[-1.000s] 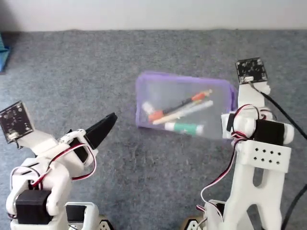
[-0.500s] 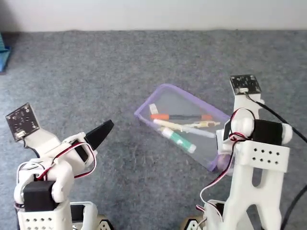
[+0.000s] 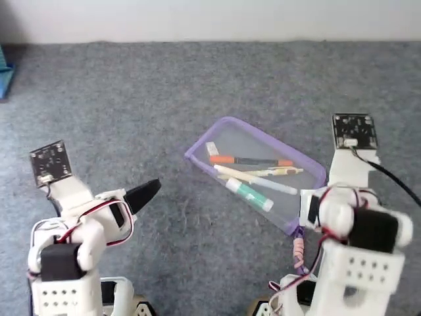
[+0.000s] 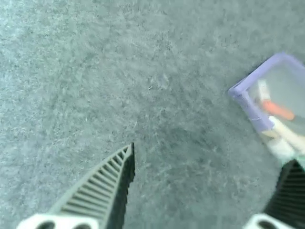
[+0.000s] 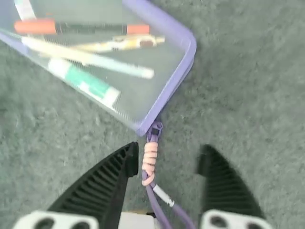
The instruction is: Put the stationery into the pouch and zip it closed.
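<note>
As the pens lie inside the pouch, which rests on the grey mat just before the right claw, spread astride the zip cord, and the left claw gapes empty, only zip closure appears unconfirmed.

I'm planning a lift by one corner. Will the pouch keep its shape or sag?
Probably sags: the pouch looks like thin clear film with a soft purple rim. The pens lie loose inside, so they would likely slide toward the low end. On the grey carpet it may drag rather than glide.
</note>
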Robot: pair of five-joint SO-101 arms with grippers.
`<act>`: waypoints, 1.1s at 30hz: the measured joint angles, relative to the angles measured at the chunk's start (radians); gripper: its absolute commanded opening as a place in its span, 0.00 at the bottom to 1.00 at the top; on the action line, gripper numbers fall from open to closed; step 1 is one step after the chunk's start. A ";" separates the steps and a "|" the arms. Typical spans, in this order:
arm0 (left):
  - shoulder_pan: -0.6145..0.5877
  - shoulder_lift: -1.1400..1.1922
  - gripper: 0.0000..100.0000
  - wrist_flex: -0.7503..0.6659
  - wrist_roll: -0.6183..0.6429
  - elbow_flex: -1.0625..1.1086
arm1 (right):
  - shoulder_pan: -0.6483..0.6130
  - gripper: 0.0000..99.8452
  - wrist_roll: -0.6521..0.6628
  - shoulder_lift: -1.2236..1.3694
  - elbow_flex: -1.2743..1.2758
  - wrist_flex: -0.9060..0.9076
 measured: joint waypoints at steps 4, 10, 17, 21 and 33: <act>0.000 0.000 0.05 -0.080 -0.006 0.057 | 0.000 0.03 -0.003 -0.061 0.078 0.000; -0.002 0.000 0.01 -0.215 -0.080 0.141 | 0.003 0.01 -0.140 -0.114 0.292 -0.074; 0.000 0.002 0.01 -0.242 -0.152 0.216 | 0.000 0.01 -0.229 -0.236 0.532 -0.265; 0.000 0.002 0.01 -0.265 -0.175 0.275 | 0.000 0.01 -0.229 -0.331 0.675 -0.388; 0.138 0.002 0.01 -0.422 -0.221 0.423 | -0.021 0.01 -0.229 -0.614 1.074 -0.620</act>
